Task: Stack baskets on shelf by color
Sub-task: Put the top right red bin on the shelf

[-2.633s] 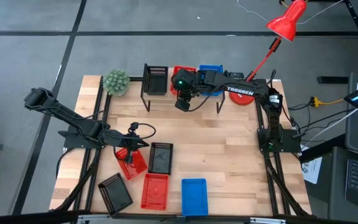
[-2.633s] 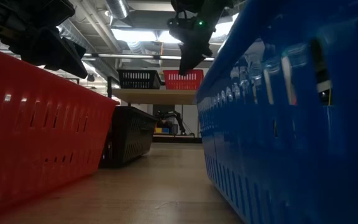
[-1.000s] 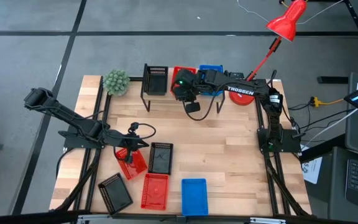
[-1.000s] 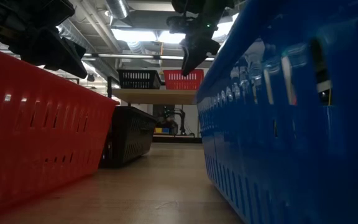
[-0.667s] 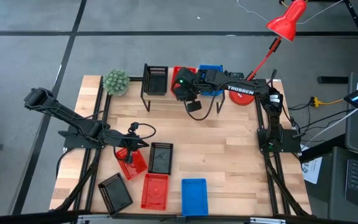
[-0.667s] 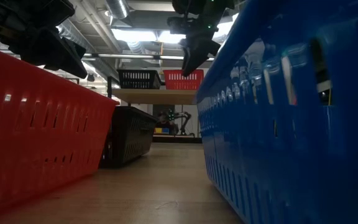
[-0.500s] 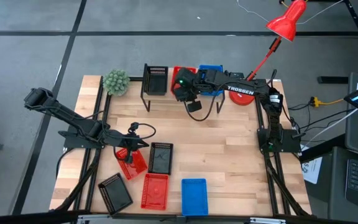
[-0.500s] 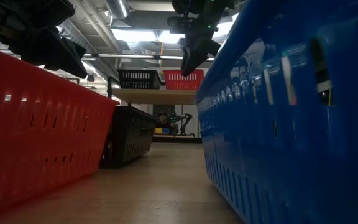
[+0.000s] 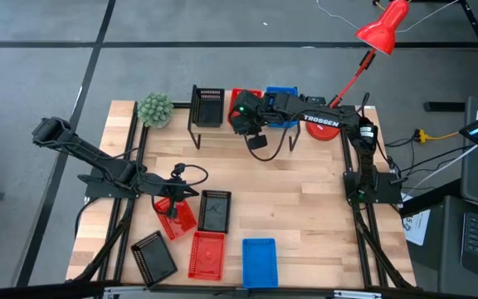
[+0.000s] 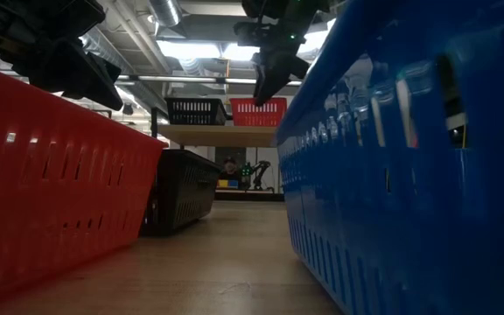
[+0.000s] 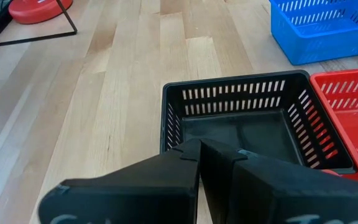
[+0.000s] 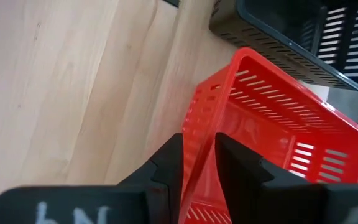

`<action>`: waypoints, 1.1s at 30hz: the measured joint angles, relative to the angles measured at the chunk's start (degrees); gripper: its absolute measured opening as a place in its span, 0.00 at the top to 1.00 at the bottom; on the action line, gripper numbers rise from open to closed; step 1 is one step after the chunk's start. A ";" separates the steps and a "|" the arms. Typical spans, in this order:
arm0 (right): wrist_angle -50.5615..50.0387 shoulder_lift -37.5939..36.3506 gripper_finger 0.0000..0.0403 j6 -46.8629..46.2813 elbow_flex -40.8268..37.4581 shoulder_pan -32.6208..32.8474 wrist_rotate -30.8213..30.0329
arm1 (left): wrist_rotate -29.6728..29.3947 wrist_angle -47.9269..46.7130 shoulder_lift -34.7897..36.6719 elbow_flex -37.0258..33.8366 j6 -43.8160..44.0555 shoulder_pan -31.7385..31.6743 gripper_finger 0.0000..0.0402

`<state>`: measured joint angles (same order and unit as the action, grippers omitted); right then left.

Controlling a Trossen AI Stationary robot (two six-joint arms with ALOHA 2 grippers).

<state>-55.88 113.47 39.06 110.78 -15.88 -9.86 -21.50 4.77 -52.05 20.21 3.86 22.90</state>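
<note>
A red basket (image 12: pixel 278 118) sits on the shelf (image 10: pixel 221 134) between a black basket (image 9: pixel 208 106) and a blue basket (image 9: pixel 282 94). My right gripper (image 12: pixel 199 155) hangs over the shelf's near edge (image 10: pixel 261 92), shut on that red basket. My left gripper (image 11: pixel 199 148) is shut, fingertips together, just above a skewed red basket (image 9: pixel 177 218) lying on the table. Beside it on the table are a black basket (image 11: pixel 235 124), another red basket (image 9: pixel 207 253), a blue basket (image 9: pixel 260 262) and a second black basket (image 9: pixel 154 257). My right gripper pinches the red basket's near short wall (image 12: pixel 194 134) between its two fingers, one inside and one outside, slanting down from above and the near side. The basket rests level on the shelf top. My left gripper: I cannot tell whether it touches the red basket under it.
A green plant ball (image 9: pixel 154 110) stands left of the shelf. A red lamp base (image 9: pixel 324 130) sits at the shelf's right, under the right arm (image 9: pixel 322 122). Bare wood (image 9: pixel 305 199) lies between the shelf and the near row of baskets.
Since the earliest frames my right gripper has turned in place. The red basket on the shelf stayed in place. Over the last second nothing has visibly moved.
</note>
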 joint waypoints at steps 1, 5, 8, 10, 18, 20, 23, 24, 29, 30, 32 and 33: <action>0.10 0.00 0.77 -0.06 0.00 0.00 -0.23 | 0.00 -0.01 0.00 -0.01 0.00 0.00 1.00; -0.05 0.00 0.77 -1.73 1.15 0.00 -0.23 | 0.00 -0.01 0.00 -0.02 0.00 0.00 1.00; -0.74 -0.04 0.77 -3.43 3.62 0.00 0.07 | 0.00 -0.01 0.00 0.00 0.00 0.00 1.00; -3.41 -0.04 0.77 -4.99 5.51 0.04 0.49 | 0.00 0.00 0.00 0.00 0.00 0.00 1.00; -11.75 -0.13 0.77 -13.78 10.30 1.82 3.38 | 0.00 -0.01 0.00 0.00 0.00 0.00 1.00; -15.87 -0.09 0.77 -16.32 11.29 2.47 3.96 | 0.00 -0.01 0.00 0.00 0.00 0.00 1.00; -18.47 -0.13 0.77 -18.04 11.16 2.95 5.36 | 0.00 -0.01 0.01 -0.01 0.00 0.00 1.00; -18.71 -0.12 0.77 -18.52 10.61 2.99 5.46 | -0.01 -0.01 0.00 0.00 0.00 0.00 1.00; -14.81 0.04 0.77 -19.60 5.71 2.52 1.85 | 0.00 -0.01 0.00 0.00 0.00 0.00 1.00; -14.88 0.12 0.77 -19.59 5.09 2.26 1.23 | -0.02 0.00 0.00 0.00 0.00 0.00 1.00; -14.11 0.11 0.77 -19.60 4.04 1.96 -0.55 | 0.00 -0.01 0.02 0.00 0.00 0.00 1.00; -13.86 0.02 0.77 -19.81 3.55 1.77 -1.56 | 0.00 -0.01 0.01 0.00 0.00 0.00 1.00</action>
<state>-69.74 113.49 19.25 114.34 -14.10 -11.42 -21.50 4.75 -52.04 20.21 3.86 22.90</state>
